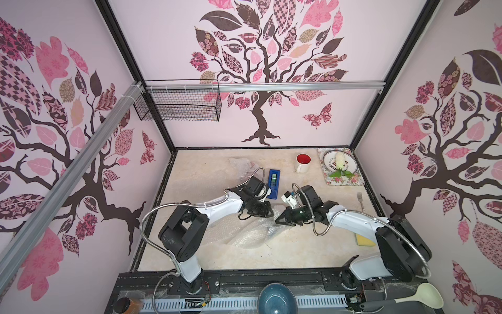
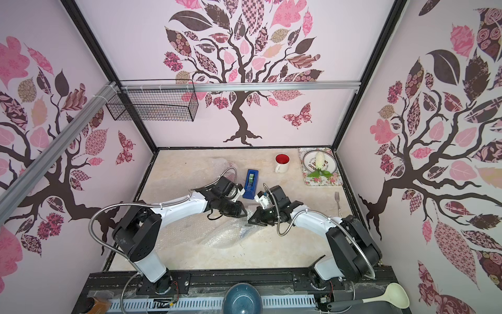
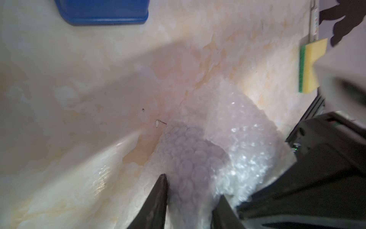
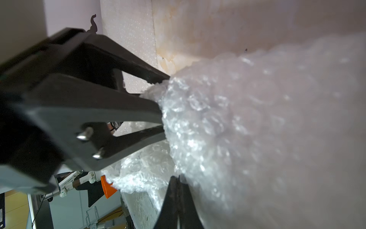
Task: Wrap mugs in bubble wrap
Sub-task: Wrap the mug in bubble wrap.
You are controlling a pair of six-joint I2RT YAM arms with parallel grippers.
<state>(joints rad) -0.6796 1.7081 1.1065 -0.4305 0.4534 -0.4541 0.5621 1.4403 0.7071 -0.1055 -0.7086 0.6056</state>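
Note:
A crumpled sheet of bubble wrap lies mid-table and rises toward both grippers in both top views. My left gripper is shut on a thick, lavender-tinted bundle of it; what is inside is hidden. Its fingers bite into the wrap in the right wrist view. My right gripper has its jaws pressed together on the wrap's edge, facing the left gripper. A white mug with a red inside stands upright and bare at the back. More crumpled bubble wrap sits at the back left.
A blue tape dispenser stands just behind the grippers. A floral tray with a plate sits in the back right corner, with a fork and a yellow sponge along the right edge. A blue bowl and a ladle lie in front.

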